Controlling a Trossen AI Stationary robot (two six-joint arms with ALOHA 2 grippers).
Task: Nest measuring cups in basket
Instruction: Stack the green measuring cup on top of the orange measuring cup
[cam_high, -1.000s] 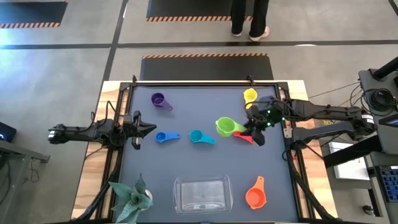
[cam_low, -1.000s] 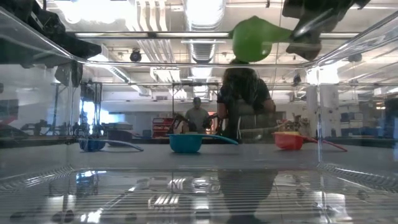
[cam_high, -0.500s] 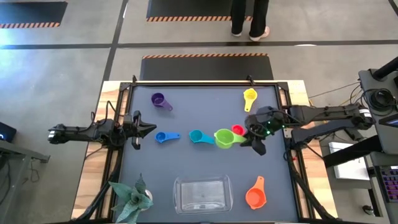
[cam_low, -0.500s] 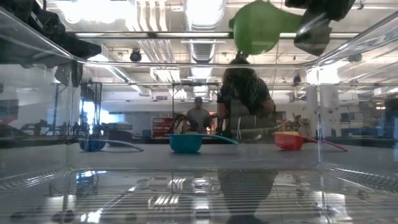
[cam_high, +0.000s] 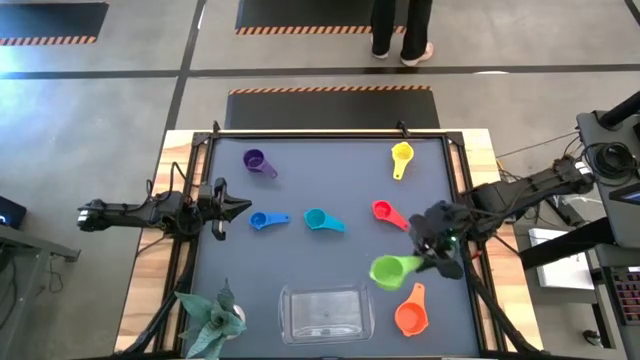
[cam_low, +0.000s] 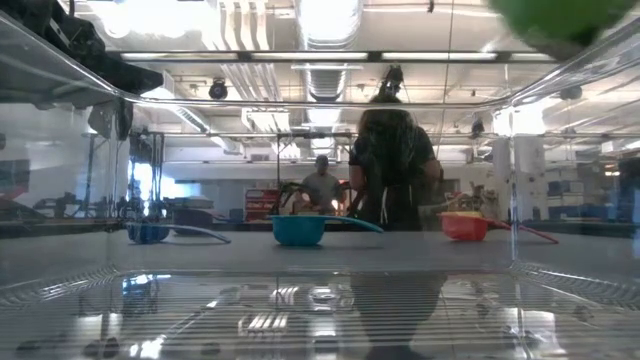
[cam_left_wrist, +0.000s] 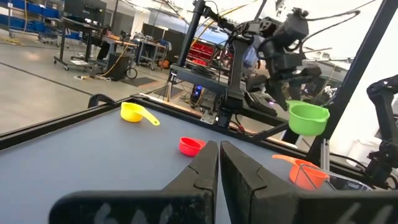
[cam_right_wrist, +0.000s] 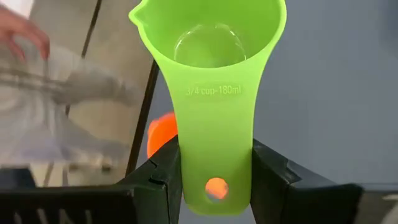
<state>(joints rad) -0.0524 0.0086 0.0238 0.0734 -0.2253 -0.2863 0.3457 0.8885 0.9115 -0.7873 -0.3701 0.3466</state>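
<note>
Green cup (cam_high: 388, 270) carried toward orange cup
Handle is clenched by right gripper (cam_high: 437, 262); lowering into orange cup is needed next.

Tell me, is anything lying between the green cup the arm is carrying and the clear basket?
No. In the high view, only bare dark mat separates the green cup, held by the right gripper, from the basket.

Seven measuring cups (cam_high: 388, 269); one basket (cam_high: 326, 311); apparently one plant (cam_high: 212, 318).
</note>
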